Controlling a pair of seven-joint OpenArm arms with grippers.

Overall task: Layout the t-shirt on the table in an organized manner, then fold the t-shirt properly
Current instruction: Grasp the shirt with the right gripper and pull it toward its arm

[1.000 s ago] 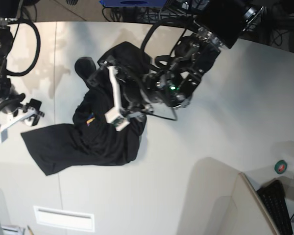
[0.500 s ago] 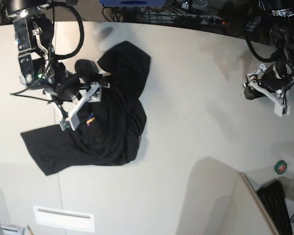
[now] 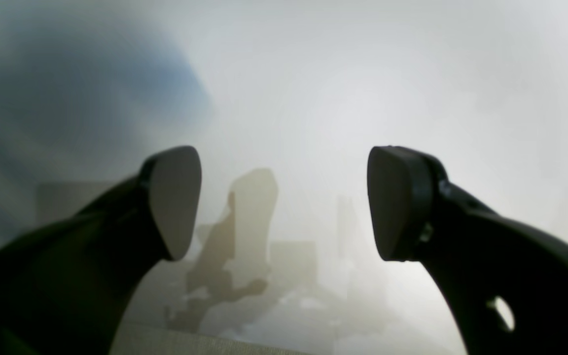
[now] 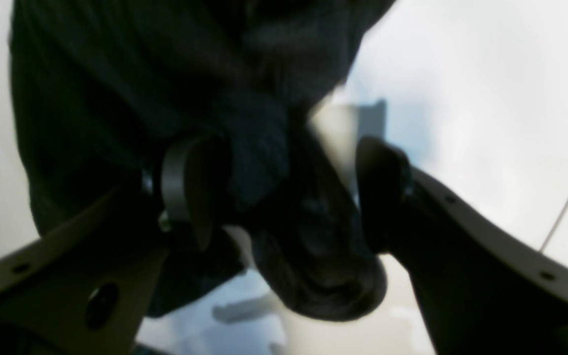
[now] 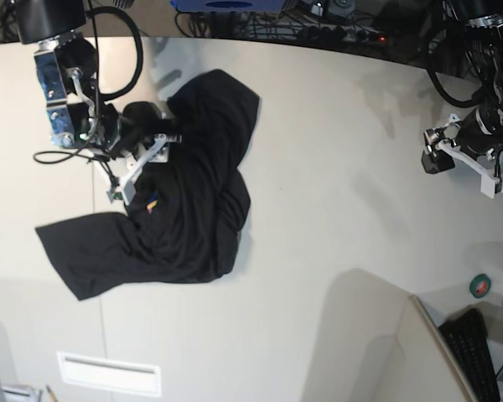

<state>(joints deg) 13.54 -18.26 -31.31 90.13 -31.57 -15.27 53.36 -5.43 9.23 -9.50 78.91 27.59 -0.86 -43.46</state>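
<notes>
Fingers of the right gripper (image 4: 284, 197) stand wide, one either side of a bunched fold of the large black soft cloth t-shirt (image 5: 180, 201), not yet pinched on it; the wrist view shows dark cloth bulging between the two pads. In the base view that gripper (image 5: 142, 159) sits at the shirt's upper left edge, lower than half a second ago, when it was higher above the cloth. The left gripper (image 3: 284, 202) hangs with its fingers apart on nothing, its view showing only pale blur; in the base view it (image 5: 463, 157) is far off at the right edge, where a second ago it was down over the shirt. The shirt is still a crumpled heap on the left half of the very large off-white smooth table (image 5: 335, 209), one part reaching toward the lower left. Laying out looks barely begun; I judge a fresh grab at that edge is being lined up.
</notes>
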